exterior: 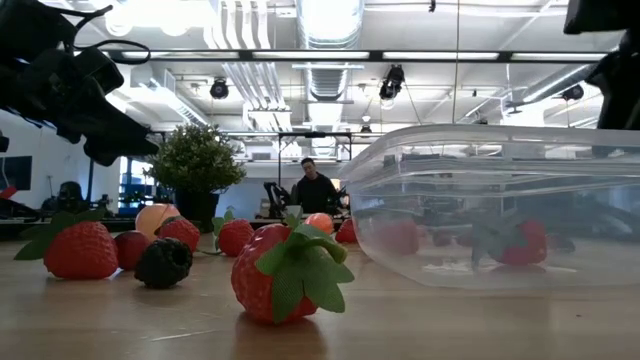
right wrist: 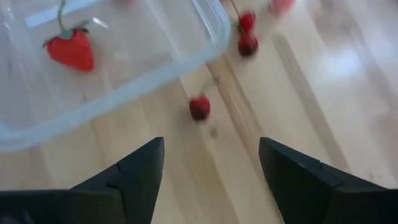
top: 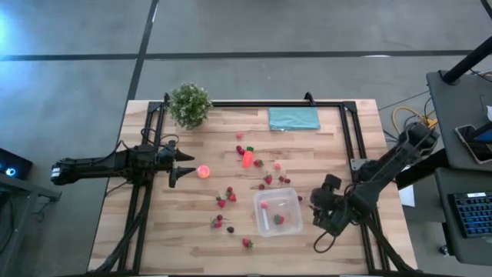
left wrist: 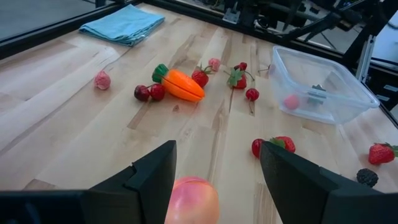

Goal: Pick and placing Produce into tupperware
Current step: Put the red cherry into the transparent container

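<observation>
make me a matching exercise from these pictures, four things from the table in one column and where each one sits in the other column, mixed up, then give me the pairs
Things:
1. folded teal cloth
2. green bushy potted plant
3. pink-orange toy peach
4. clear plastic tupperware tub

Places:
A. just ahead of the left gripper's open fingers
B. far left corner of the wooden table
C. beside the right gripper, with a red strawberry inside
D. far edge, right of the middle

Pairs: 1-D, 2-B, 3-A, 4-C
</observation>
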### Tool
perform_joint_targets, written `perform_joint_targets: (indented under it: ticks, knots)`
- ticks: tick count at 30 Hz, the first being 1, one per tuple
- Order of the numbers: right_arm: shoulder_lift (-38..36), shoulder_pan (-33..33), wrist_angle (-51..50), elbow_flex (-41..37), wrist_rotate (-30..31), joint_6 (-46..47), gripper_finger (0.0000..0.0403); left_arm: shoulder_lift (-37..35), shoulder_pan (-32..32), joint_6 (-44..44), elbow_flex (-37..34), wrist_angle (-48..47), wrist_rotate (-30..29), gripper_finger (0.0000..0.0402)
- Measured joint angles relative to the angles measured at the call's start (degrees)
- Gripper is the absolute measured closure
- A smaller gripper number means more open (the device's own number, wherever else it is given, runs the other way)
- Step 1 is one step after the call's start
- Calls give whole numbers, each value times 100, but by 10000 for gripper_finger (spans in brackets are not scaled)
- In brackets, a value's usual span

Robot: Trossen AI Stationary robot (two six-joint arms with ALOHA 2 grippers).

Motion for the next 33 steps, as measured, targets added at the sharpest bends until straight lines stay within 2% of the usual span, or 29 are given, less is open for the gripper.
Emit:
perform_joint_targets:
  ticks: [3,5,12,14,17,19,21,28,33]
  knots:
    - [130,18,602,-211,372,-589,149,2,0,0,0,0,-1,185]
    - [238,16,777,-316,366,-902,149,-3,0,0,0,1,1,185]
    - [461,0,1069,-624,328,-1093,152,1,2,0,0,0,1,185]
    - [442,-124,1475,-787,78,-1108,152,2,2,0,0,1,-1,185]
    - [366,-527,2099,-992,-891,-986,154,-7,0,0,0,1,-1,185]
    - [226,-779,2116,-1003,-1204,-808,157,1,2,0,0,-1,0,185]
    - [-12,-943,2002,-937,-1235,-862,162,-4,1,0,0,1,0,185]
    - [-597,-1318,1541,-949,-1080,-2189,166,-7,2,0,0,1,-1,185]
    - [-781,-1480,1783,-1422,-1536,-3204,164,-5,2,0,0,1,-1,185]
